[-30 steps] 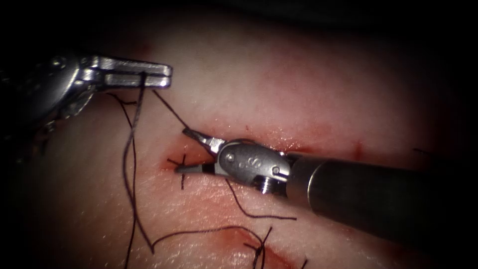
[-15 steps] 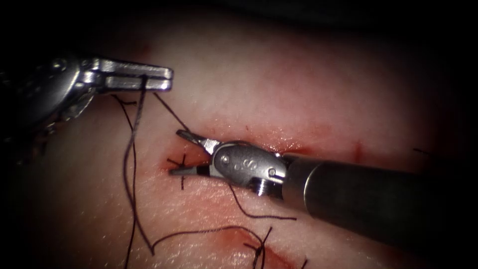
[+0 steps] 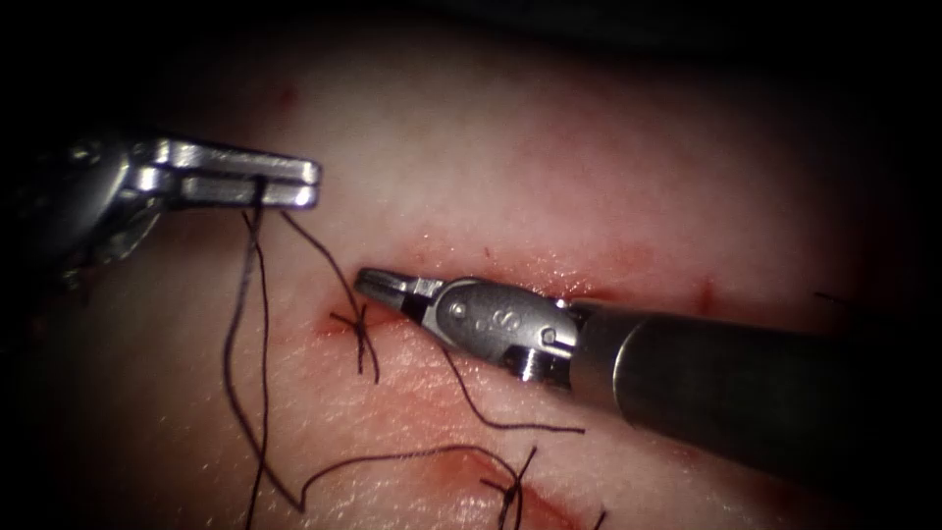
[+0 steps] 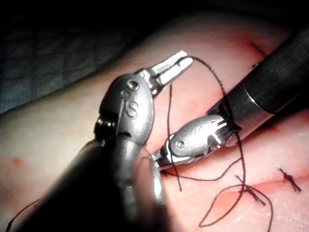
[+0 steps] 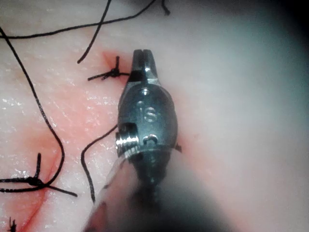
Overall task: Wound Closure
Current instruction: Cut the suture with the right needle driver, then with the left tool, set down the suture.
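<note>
My left tool (image 3: 294, 184) sits at the upper left of the tissue (image 3: 549, 147), jaws shut on a dark thread (image 3: 257, 211) that hangs down in long loops. One strand slants from it to a knotted stitch (image 3: 358, 319) at the left end of the cut (image 3: 589, 287). My right tool (image 3: 378, 285) comes in along the cut, jaws shut, tip just above and right of that stitch, with nothing seen between them. The left wrist view shows the left tool (image 4: 176, 65) pinching thread (image 4: 170, 106). The right wrist view shows the right tool (image 5: 144, 60) beside the stitch (image 5: 113, 73).
A second knotted stitch (image 3: 510, 488) with short ends lies lower on the tissue, with red fluid (image 3: 461, 471) around it. A loose thread strand (image 3: 510, 427) curves under the right tool's wrist. A short stitch mark (image 3: 832, 297) sits at the far right.
The right tool's jaws, open astride the strand at the stitch, have closed. The left tool shifted left and down a little with its thread. A short thread end now hangs below the stitch.
</note>
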Robot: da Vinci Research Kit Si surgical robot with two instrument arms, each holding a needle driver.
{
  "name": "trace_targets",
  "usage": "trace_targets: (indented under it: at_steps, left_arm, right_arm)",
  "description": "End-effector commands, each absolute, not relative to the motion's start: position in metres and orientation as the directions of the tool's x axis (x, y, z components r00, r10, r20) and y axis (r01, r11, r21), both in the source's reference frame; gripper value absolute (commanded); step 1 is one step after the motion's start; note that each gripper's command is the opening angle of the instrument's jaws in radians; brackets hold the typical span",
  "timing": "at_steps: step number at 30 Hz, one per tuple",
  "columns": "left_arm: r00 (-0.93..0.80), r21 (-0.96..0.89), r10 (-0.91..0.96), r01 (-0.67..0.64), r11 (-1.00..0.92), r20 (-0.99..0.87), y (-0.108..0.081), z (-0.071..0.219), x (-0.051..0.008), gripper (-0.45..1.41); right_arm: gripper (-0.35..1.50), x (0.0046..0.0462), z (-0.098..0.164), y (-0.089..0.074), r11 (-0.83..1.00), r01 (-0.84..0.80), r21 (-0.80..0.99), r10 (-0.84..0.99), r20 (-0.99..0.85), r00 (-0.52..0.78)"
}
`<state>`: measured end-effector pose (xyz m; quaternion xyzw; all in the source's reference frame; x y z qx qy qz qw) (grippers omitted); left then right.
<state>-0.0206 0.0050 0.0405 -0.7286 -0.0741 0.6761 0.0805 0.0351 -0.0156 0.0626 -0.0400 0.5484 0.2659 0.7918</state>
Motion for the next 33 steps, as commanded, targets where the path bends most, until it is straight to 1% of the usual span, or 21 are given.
trace_targets:
  at_steps: [1,5,7,8,9,11,13,14,16,17,18,21,22,23,24,25,27,28,29,32,33]
  left_arm:
    - [0.069,-0.212,0.212,-0.001,-0.977,-0.975,0.005,0.041,-0.0207,-0.45]
    - [0.046,-0.2,0.199,-0.006,-0.98,-0.979,0.003,0.04,-0.0181,-0.45]
    - [0.04,-0.19,0.19,-0.01,-0.982,-0.981,0.002,0.04,-0.0167,-0.45]
    - [0.024,-0.179,0.179,-0.011,-0.984,-0.984,0.001,0.04,-0.0156,-0.45]
    - [0.018,-0.174,0.174,-0.013,-0.985,-0.985,0.001,0.04,-0.0152,-0.45]
    - [-0.004,-0.165,0.165,-0.022,-0.986,-0.986,-0.001,0.04,-0.0137,-0.45]
    - [-0.038,-0.154,0.156,-0.038,-0.987,-0.987,-0.003,0.041,-0.0125,-0.45]
    - [-0.07,-0.151,0.155,-0.059,-0.987,-0.985,-0.004,0.041,-0.0112,-0.45]
    - [-0.104,-0.14,0.148,-0.079,-0.987,-0.984,-0.006,0.042,-0.0096,-0.45]
    - [-0.119,-0.143,0.153,-0.089,-0.986,-0.981,-0.006,0.042,-0.0089,-0.45]
    - [-0.136,-0.149,0.163,-0.102,-0.983,-0.977,-0.007,0.043,-0.0079,-0.45]
    - [-0.167,-0.185,0.21,-0.153,-0.971,-0.963,-0.009,0.044,-0.0046,-0.45]
    - [-0.168,-0.213,0.244,-0.184,-0.96,-0.955,-0.01,0.045,-0.0032,-0.28]
    - [-0.168,-0.249,0.289,-0.222,-0.943,-0.943,-0.011,0.046,-0.0023,0.12]
    - [-0.167,-0.276,0.324,-0.26,-0.926,-0.931,-0.011,0.046,-0.0017,0.27]
    - [-0.175,-0.327,0.407,-0.358,-0.875,-0.896,-0.012,0.047,-0.0002,0.64]
    - [-0.185,-0.342,0.441,-0.402,-0.849,-0.878,-0.013,0.047,0.001,0.98]
    - [-0.179,-0.357,0.459,-0.413,-0.838,-0.87,-0.013,0.047,0.0017,1.25]
    - [-0.177,-0.361,0.464,-0.417,-0.835,-0.868,-0.013,0.047,0.0032,1.38]
    - [-0.195,-0.353,0.467,-0.429,-0.831,-0.863,-0.014,0.047,0.0065,1.4]
    - [-0.207,-0.346,0.466,-0.434,-0.832,-0.86,-0.014,0.046,0.0087,1.4]
  right_arm:
    - [1.33,0.0337,0.062,-0.016,0.857,-0.464,0.224,0.378,-0.886,0.27]
    - [1.45,0.0288,0.061,-0.016,0.861,-0.445,0.249,0.402,-0.868,0.293]
    - [1.48,0.0262,0.061,-0.016,0.871,-0.445,0.208,0.368,-0.876,0.31]
    - [1.45,0.0232,0.06,-0.015,0.875,-0.43,0.222,0.373,-0.876,0.305]
    - [1.36,0.0218,0.06,-0.015,0.877,-0.423,0.229,0.375,-0.876,0.304]
    - [1.13,0.018,0.059,-0.014,0.878,-0.411,0.245,0.386,-0.87,0.306]
    - [1.06,0.0164,0.058,-0.014,0.874,-0.418,0.247,0.393,-0.865,0.313]
    - [0.71,0.0152,0.058,-0.014,0.883,-0.415,0.219,0.371,-0.867,0.332]
    - [-0.08,0.0147,0.058,-0.014,0.895,-0.412,0.173,0.332,-0.873,0.356]
    - [-0.28,0.0145,0.058,-0.014,0.9,-0.411,0.149,0.314,-0.874,0.371]
    - [-0.35,0.0145,0.058,-0.014,0.907,-0.404,0.116,0.285,-0.876,0.39]
    - [-0.35,0.0147,0.058,-0.014,0.9,-0.419,0.122,0.299,-0.872,0.387]
    - [-0.35,0.0147,0.058,-0.014,0.872,-0.449,0.193,0.37,-0.861,0.349]
    - [-0.35,0.0147,0.058,-0.014,0.873,-0.449,0.191,0.368,-0.862,0.349]
    - [-0.35,0.0148,0.058,-0.015,0.86,-0.46,0.22,0.397,-0.855,0.333]
    - [-0.35,0.0149,0.058,-0.015,0.857,-0.463,0.226,0.404,-0.853,0.331]
    - [-0.35,0.0149,0.058,-0.015,0.854,-0.466,0.232,0.41,-0.852,0.327]
    - [-0.35,0.0149,0.058,-0.016,0.854,-0.466,0.231,0.409,-0.852,0.327]
    - [-0.32,0.0149,0.058,-0.016,0.855,-0.466,0.229,0.407,-0.853,0.327]
    - [-0.28,0.0149,0.058,-0.016,0.855,-0.466,0.227,0.405,-0.853,0.328]
    - [-0.28,0.015,0.059,-0.016,0.855,-0.466,0.226,0.405,-0.853,0.328]
